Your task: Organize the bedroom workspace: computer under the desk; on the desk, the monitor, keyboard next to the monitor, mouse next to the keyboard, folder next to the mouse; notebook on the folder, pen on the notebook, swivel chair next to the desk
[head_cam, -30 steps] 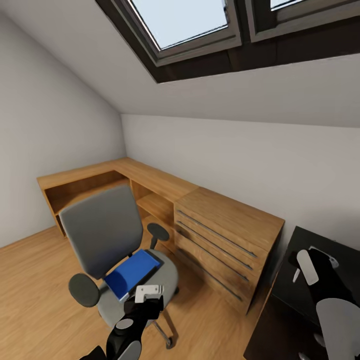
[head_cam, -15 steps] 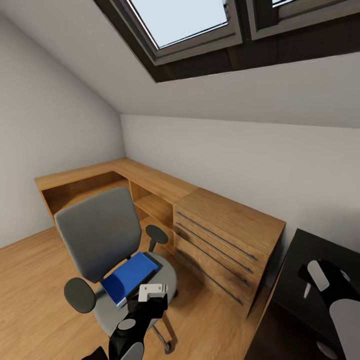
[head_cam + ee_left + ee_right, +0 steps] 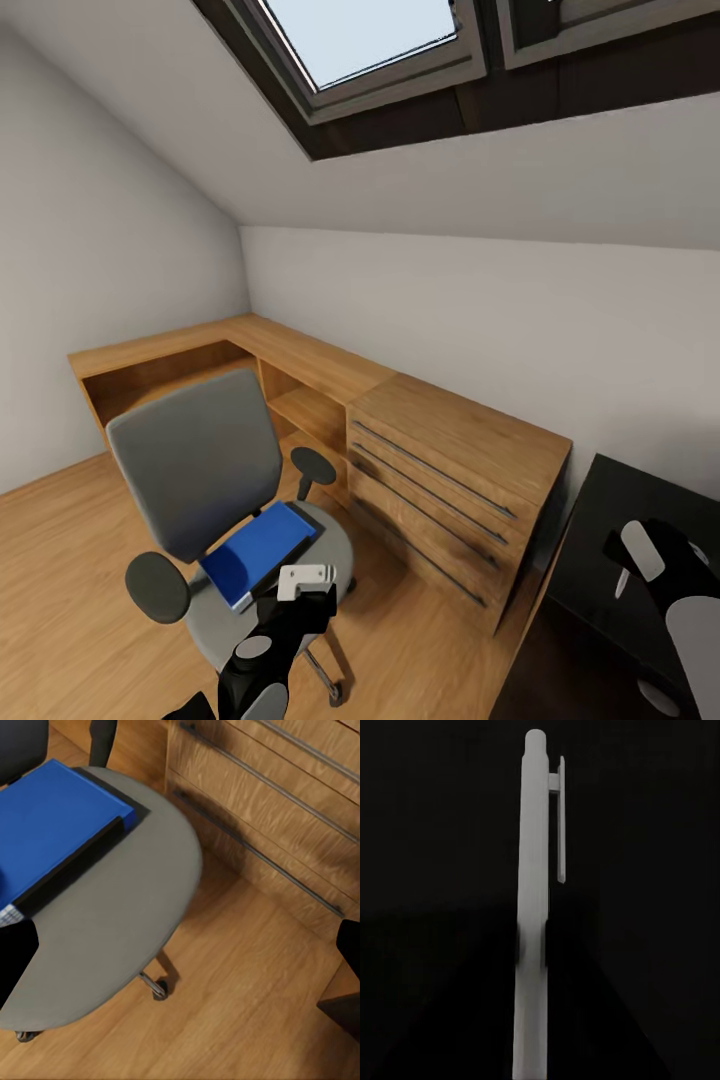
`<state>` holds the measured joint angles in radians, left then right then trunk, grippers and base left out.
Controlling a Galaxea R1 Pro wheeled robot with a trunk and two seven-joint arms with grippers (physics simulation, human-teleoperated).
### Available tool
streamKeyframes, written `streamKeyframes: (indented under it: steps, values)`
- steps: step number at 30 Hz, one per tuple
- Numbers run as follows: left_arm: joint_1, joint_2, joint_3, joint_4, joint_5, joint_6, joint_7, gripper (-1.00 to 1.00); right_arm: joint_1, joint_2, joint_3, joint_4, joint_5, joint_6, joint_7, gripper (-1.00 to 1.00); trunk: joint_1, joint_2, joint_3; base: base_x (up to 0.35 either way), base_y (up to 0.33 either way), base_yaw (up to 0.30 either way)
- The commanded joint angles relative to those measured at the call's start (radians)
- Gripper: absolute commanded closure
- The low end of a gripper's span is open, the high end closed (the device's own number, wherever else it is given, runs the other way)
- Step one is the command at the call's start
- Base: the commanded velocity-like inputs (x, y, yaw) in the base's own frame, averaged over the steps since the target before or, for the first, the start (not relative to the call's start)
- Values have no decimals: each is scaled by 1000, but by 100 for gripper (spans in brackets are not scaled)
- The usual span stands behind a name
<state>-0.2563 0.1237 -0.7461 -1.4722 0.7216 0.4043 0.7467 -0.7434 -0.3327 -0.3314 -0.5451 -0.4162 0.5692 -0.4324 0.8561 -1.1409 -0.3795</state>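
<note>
The grey swivel chair (image 3: 195, 465) stands on the plank floor in front of the oak corner unit. The bright blue folder (image 3: 258, 552) lies flat on its seat (image 3: 112, 922); the folder (image 3: 52, 825) reaches the seat's middle. My left gripper (image 3: 308, 583) hovers open just above the seat's front edge, close beside the folder, with its black fingertips (image 3: 15, 952) wide apart. At the lower right my right gripper (image 3: 630, 565) is over the black desk (image 3: 595, 500), shut on the thin pale pen (image 3: 622, 583). The pen (image 3: 532, 907) stands out against the dark desk top.
Light oak drawers (image 3: 450, 480) with long bar handles stand between the chair and the desk, joined to a low oak shelf unit (image 3: 240, 365) along the wall. Sloped grey walls and a skylight (image 3: 370, 40) close in overhead. Open plank floor (image 3: 60, 560) lies left of the chair.
The whole view has shifted slightly, so the camera moved. My right arm has gone down and to the right over the desk with the pen. The left gripper has hardly moved.
</note>
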Motion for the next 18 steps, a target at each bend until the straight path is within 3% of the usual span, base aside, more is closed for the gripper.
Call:
streamKeyframes:
  steps: [1,18]
  values:
    - [-1,1,-2,-2,6,2,8,-100,-1,1,0,-2,-12,1,-8,100,4,-8,-4,0,0,0]
    - [-1,1,-3,-2,7,2,9,-100,-1,8,3,-10,-12,-18,-8,100,69,-127,-58,0,0,0]
